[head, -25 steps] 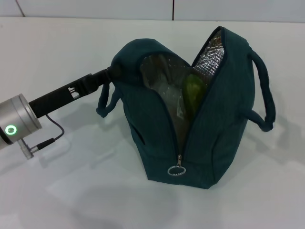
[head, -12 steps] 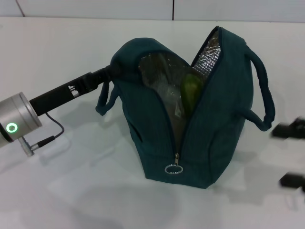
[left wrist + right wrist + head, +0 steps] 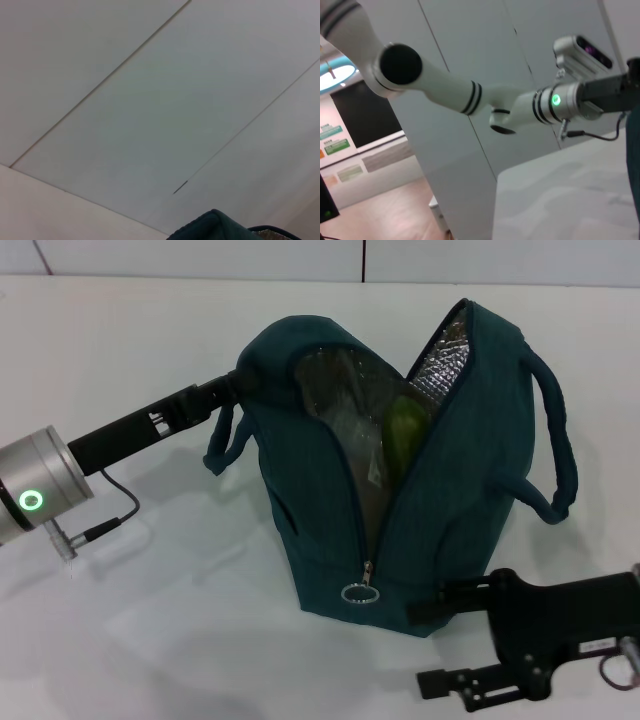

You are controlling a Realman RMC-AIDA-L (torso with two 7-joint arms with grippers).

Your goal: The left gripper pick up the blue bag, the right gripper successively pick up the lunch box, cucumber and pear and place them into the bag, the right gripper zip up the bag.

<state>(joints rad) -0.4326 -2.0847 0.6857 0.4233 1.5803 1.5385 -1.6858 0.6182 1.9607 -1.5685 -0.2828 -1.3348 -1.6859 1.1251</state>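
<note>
The blue bag (image 3: pixel 470 490) stands on the white table (image 3: pixel 150 620) with its top zip open wide and its silver lining showing. A green pear (image 3: pixel 405 435) lies inside, next to a clear lunch box (image 3: pixel 335 405). I cannot make out the cucumber. My left gripper (image 3: pixel 236 386) is shut on the bag's left top edge and holds it up. My right gripper (image 3: pixel 432 643) is open and empty, low at the bag's front right base, just right of the zip's ring pull (image 3: pixel 360 593). A corner of the bag shows in the left wrist view (image 3: pixel 215 227).
The bag's two handles hang at its left (image 3: pixel 220 450) and right (image 3: pixel 555 440). The right wrist view shows my left arm (image 3: pixel 560 100) over the table (image 3: pixel 560 190). A grey wall runs behind the table (image 3: pixel 300 258).
My right gripper has come in from the right edge and moved left to the bag's front base. The bag has shifted slightly. The left arm still holds it.
</note>
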